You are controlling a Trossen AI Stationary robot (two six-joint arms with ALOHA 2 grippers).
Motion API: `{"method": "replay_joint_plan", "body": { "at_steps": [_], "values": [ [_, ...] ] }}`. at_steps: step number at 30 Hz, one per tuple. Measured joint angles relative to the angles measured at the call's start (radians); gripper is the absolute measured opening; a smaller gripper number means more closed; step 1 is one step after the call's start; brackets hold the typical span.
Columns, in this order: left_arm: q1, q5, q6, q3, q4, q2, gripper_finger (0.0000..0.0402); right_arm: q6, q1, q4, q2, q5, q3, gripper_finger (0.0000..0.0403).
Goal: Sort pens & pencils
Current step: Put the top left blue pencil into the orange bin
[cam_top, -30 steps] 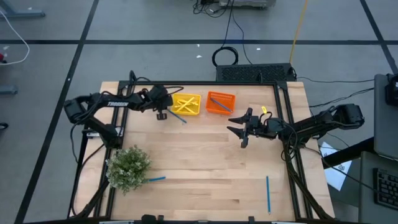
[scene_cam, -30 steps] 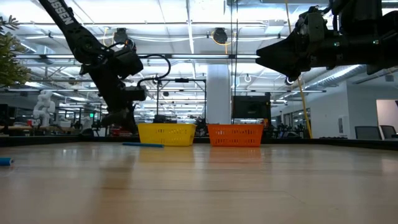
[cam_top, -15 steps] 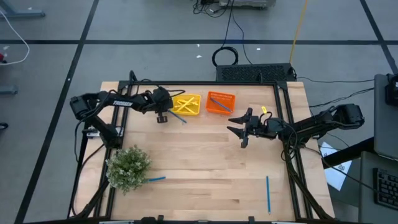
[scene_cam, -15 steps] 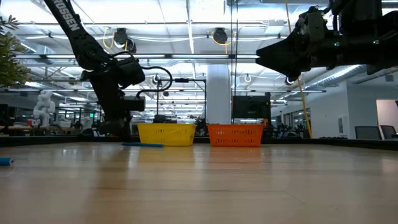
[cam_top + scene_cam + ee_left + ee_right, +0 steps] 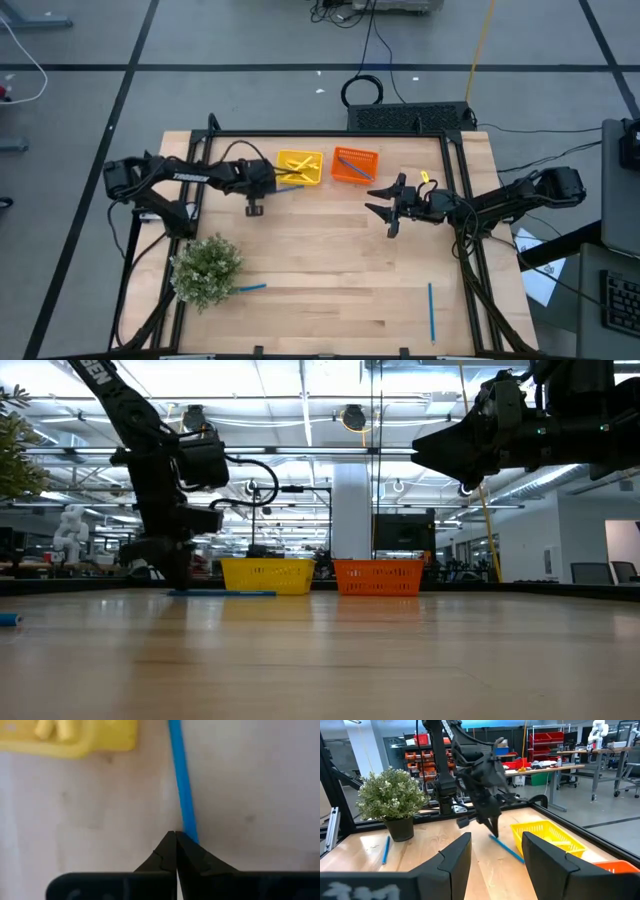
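Overhead, going left to right across a wooden tabletop point(image 5: 330, 270). Far left, near the front edge: a bushy green potted plant point(image 5: 207, 268), w/ a short blue pen point(image 5: 251, 288) lying just beside it.

Left arm reached across the back-left part. Its left claw point(image 5: 175, 838) was down at the tabletop, fingers clenched tip to tip at one end of a blue pen point(image 5: 182, 785). That pen lay flat on the wood, running from the claw toward the yellow tray point(image 5: 299, 166) and ending just beside the tray's front edge. Wrist view showed the tips meeting right alongside the pen's end; whether they truly pinched it couldn't be told.

Behind, side by side at the back: yellow tray holding yellow pencils, then the orange tray point(image 5: 355, 165) w/ a blue pen inside.

Right of centre: right claw point(image 5: 386, 212) hung well above the tabletop, fingers apart, nothing between them. Front right: one more blue pen point(image 5: 431, 311), well apart from everything.

Risks, as a guess: the pinch sat at the pen's very end, so a lift could let it swing, slip out, or roll. Tips may've closed beside it, coming up w/ nothing. The pen's far end could catch the yellow tray & shove it.
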Motion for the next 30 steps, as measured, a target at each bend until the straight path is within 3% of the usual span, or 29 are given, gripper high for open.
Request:
{"method": "replay_joint_plan", "body": {
  "at_steps": [3, 9, 17, 23, 30],
  "values": [
    [-0.041, -0.008, -0.02, 0.0, -0.032, -0.018, 0.0001, 0.0, 0.0, 0.0, 0.0, 0.0, 0.0, 0.0164],
    [-0.09, -0.12, -0.097, 0.0, -0.049, -0.018, 0.0018, 0.0, 0.0, 0.001, 0.0, 0.0, 0.0, 0.0164],
    [-0.095, -0.127, -0.32, 0.088, -0.336, -0.018, 0.0071, 0.0, 0.0, 0.001, 0.0, 0.0, 0.0, 0.0164],
    [-0.087, 0.038, -0.389, 0.108, -0.341, -0.018, 0.0117, 0.007, 0.0, 0.001, 0.0, 0.0, 0.0, 0.0164],
    [-0.036, 0.075, -0.463, 0.108, -0.313, -0.018, 0.0142, 0.007, 0.0, 0.001, 0.0, 0.0, 0.0, 0.0164]
  ]
}}
